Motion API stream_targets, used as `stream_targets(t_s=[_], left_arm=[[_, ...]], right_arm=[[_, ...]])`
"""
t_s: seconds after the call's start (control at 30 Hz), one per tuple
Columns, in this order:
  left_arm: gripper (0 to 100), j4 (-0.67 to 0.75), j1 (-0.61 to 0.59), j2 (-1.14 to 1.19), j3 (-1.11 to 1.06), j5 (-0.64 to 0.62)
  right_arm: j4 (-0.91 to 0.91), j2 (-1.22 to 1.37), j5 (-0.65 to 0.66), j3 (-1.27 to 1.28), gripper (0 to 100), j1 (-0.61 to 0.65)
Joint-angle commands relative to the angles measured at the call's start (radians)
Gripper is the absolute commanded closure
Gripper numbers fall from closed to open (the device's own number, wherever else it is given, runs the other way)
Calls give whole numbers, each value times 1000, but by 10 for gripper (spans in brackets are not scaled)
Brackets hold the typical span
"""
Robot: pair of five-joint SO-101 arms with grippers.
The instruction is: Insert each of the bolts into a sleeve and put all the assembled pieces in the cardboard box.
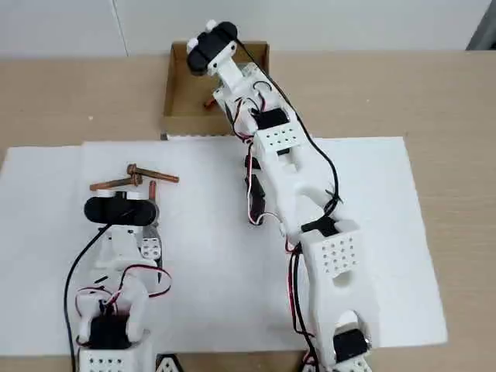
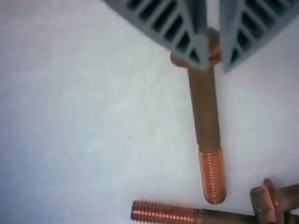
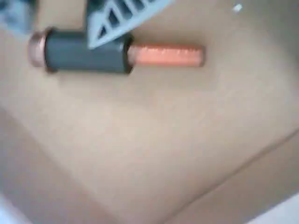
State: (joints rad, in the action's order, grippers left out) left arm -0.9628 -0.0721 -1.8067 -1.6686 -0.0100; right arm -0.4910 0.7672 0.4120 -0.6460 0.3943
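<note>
My left arm [image 1: 116,256] was folded low at the near edge of the white sheet [image 1: 209,263], wrist pitched down. The left gripper [image 2: 213,53] sat over the head of a bare bolt [image 2: 205,116] that lay flat on the sheet, threaded end pointing away from the tool. I could not tell whether the gripper had clamped the bolt. Two other bolts [image 1: 136,178] lay crossed just beyond it.

My right arm [image 1: 310,201] was stretched far forward across the sheet, with the right gripper [image 3: 60,23] down inside the cardboard box [image 1: 177,85]. Its jaws stood apart, holding nothing. An assembled piece [image 3: 117,51], a bolt pushed through a dark sleeve [image 3: 84,53], lay on the box floor under one fingertip [image 3: 114,25].
</note>
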Motion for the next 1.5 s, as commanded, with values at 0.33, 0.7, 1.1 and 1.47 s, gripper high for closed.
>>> stream_targets(t_s=[0.33,0.7,1.1,1.47], left_arm=[[994,17,-6,-9,4,5],[994,17,-6,-9,4,3],[994,17,-8,-9,4,0],[994,17,-9,-11,4,0]], right_arm=[[-532,-280,8,-120,995,12],[-889,-397,6,-121,995,7],[-1109,-323,204,-118,995,-2],[-1079,-156,400,-121,880,-8]])
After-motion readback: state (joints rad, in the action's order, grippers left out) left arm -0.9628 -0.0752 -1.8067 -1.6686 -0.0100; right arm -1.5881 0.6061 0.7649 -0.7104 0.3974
